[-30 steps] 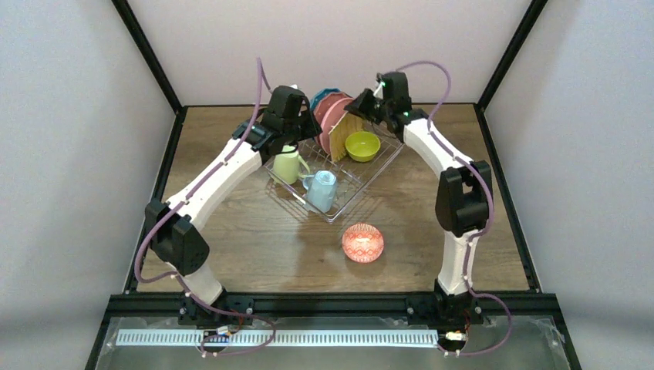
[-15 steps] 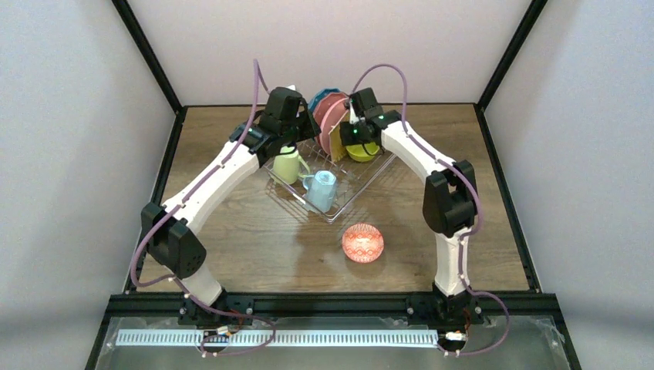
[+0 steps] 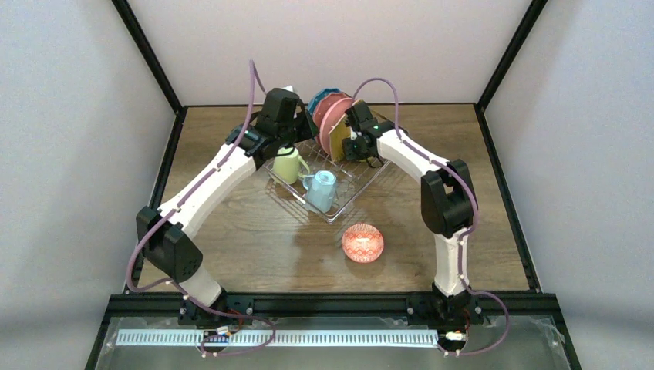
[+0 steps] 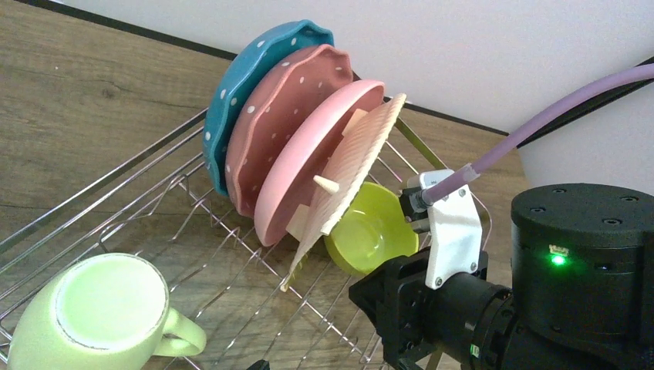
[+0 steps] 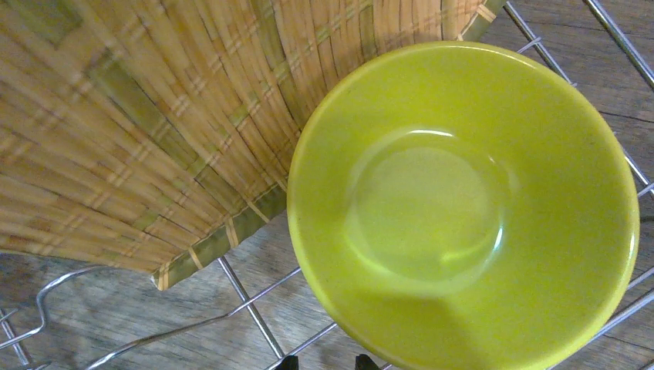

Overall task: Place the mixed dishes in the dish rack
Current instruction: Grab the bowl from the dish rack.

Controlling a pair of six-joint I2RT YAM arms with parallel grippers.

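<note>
my left gripper [image 3: 288, 143] is hanging wide and empty over the pale green mug [image 3: 287, 165]. inside the silvery wire dish rack [image 3: 340, 210] at centre frame i'm also counting the light blue mug [image 3: 322, 190], blue dotted plate [image 4: 231, 100], two pink plates [image 4: 308, 154], woven tan plate [image 4: 351, 166] and lime bowl [image 5: 463, 208]. my right gripper [image 5: 324, 361], tips narrowly apart and empty, is crowding that bowl. the red-patterned bowl [image 3: 362, 243] is waiting on the wooden table [image 3: 254, 247], lower right of centre.
</note>
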